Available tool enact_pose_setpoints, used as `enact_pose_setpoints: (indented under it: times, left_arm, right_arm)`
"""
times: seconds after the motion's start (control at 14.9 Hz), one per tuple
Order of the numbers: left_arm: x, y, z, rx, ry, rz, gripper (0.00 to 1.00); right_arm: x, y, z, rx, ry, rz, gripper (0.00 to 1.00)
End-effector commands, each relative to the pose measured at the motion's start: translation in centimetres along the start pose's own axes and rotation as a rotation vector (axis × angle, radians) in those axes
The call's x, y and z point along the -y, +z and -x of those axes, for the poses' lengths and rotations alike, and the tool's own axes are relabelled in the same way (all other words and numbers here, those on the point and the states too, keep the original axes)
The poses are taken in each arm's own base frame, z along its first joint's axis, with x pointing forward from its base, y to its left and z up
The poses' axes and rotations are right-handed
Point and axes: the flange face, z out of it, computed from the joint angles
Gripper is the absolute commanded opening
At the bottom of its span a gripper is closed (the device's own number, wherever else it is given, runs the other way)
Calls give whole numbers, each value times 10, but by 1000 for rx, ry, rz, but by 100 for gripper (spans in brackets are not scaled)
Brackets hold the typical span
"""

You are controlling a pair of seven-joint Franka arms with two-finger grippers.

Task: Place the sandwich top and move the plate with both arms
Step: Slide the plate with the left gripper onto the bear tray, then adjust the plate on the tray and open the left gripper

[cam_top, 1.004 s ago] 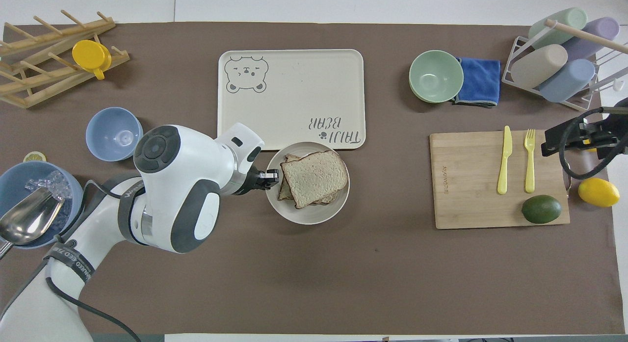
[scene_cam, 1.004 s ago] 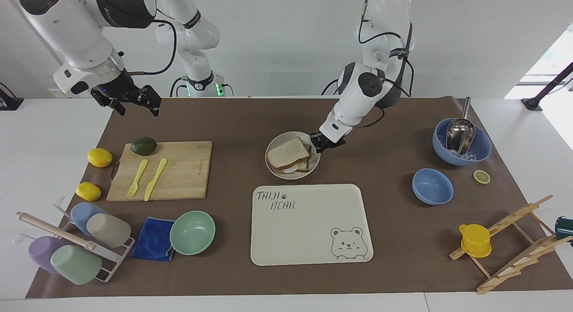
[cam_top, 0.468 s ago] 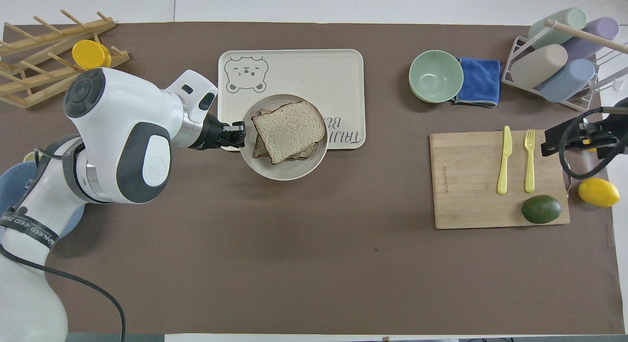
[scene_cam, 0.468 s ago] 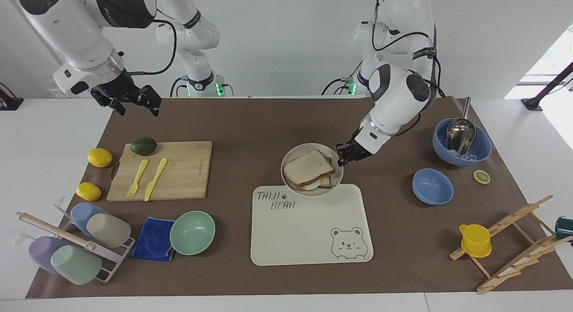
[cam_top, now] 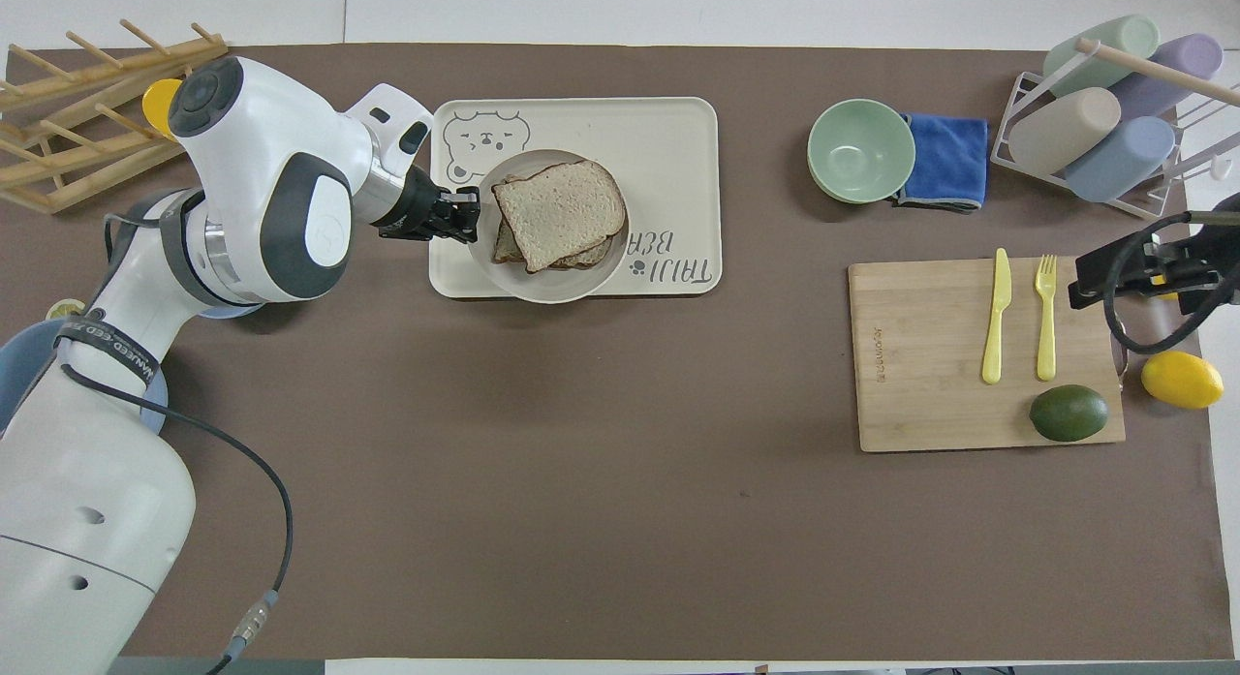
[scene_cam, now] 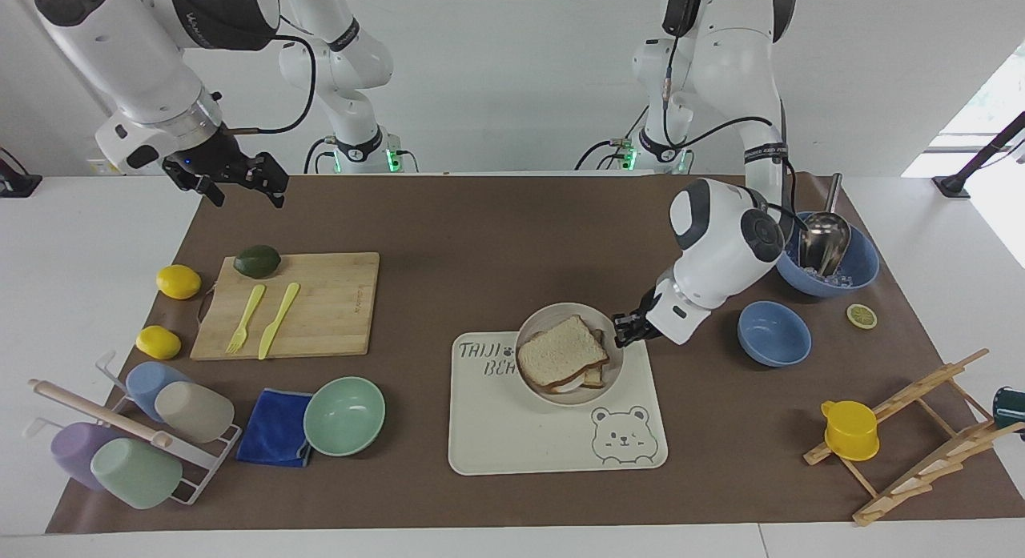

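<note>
Two grippers in view, only one of them with a load. Left gripper (scene_cam: pixel 629 327) (cam_top: pixel 465 215) low over the corner of the tray (scene_cam: pixel 520 438) (cam_top: pixel 668 142), fingers pinching the rim of the plate (scene_cam: pixel 608 375) (cam_top: pixel 552 290) from the side toward the left arm's end of the table. Plate over the part of the tray nearer to the robots, hiding the last letters of the word BEAR printed there; impossible to tell whether resting on the tray or lifted a little above it. Inside the plate, a sandwich, with the sandwich top (scene_cam: pixel 560 354) (cam_top: pixel 560 205) lying flat as the uppermost slice, a little turned against the lower slices, corners of these visible at the side toward the left gripper. Right gripper (scene_cam: pixel 240 182) (cam_top: pixel 1133 268) up in the air over the mat just beside the cutting board (scene_cam: pixel 320 318) (cam_top: pixel 920 365), near the avocado (scene_cam: pixel 257 261) (cam_top: pixel 1068 413) and the lemon (scene_cam: pixel 178 281) (cam_top: pixel 1181 379), fingers spread apart, holding nothing, waiting.
</note>
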Motion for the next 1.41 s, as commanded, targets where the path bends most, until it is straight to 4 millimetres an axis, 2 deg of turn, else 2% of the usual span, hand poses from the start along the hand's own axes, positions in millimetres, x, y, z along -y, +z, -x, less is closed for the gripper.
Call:
enact_pose_setpoints:
  times: [0.0, 0.2, 0.47, 0.94, 1.0, 1.14, 1.27, 1.34]
  left_arm:
    - [-1, 9, -14, 12, 117, 4, 0]
    - [5, 14, -21, -25, 144, 46, 0]
    - [-5, 20, -22, -68, 152, 57, 0]
    - [-4, 27, -23, -96, 148, 52, 0]
    - [-4, 27, -23, -104, 145, 53, 4]
    - [-3, 27, -23, -107, 140, 53, 71]
    - [-2, 29, -22, -106, 138, 53, 79]
    - [-2, 28, -23, -105, 136, 53, 92]
  right_arm:
    - [-3, 0, 5, -11, -12, -13, 100]
    - [-3, 0, 5, -11, -12, -13, 100]
    - [-3, 0, 5, -11, -14, -13, 100]
    - [-4, 0, 5, -11, -11, -13, 100]
    - [-4, 0, 5, -11, -12, -13, 100]
    - [-3, 0, 5, -11, -12, -13, 100]
    - [-4, 0, 5, -11, -13, -13, 100]
    - [-3, 0, 5, -11, -12, -13, 100]
